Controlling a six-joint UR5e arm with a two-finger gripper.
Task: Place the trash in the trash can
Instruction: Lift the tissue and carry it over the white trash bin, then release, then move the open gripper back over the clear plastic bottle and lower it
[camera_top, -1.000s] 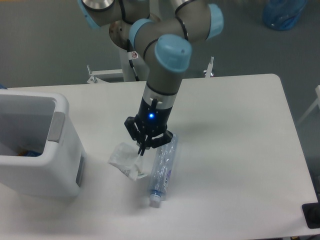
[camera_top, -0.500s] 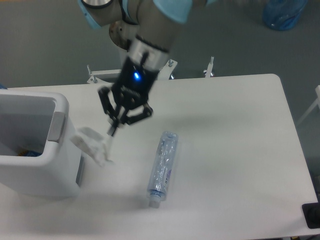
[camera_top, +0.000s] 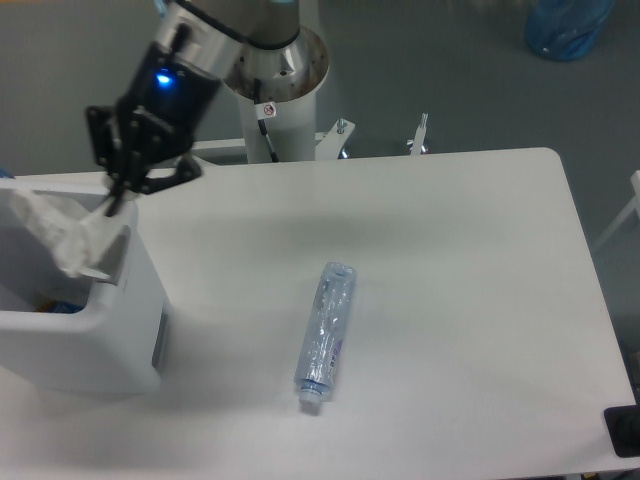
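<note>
My gripper (camera_top: 117, 203) is shut on the crumpled white paper wad (camera_top: 66, 234), which hangs from its fingertips just above the right rim of the white trash can (camera_top: 132, 330) at the left edge. The wad overlaps the can's opening. A crushed clear plastic bottle (camera_top: 325, 330) with a bluish label lies on the white table (camera_top: 460, 300), cap toward the front, well to the right of the can and away from the gripper.
Something blue and orange shows inside the can at its bottom. The arm's base column (camera_top: 275, 90) stands behind the table's back edge. A blue bag (camera_top: 565, 25) sits on the floor at the far right. A dark object (camera_top: 623, 430) pokes in at the table's front right corner.
The gripper has carried the paper wad up and left, from beside the bottle to the rim of the can. The bottle has stayed where it was.
</note>
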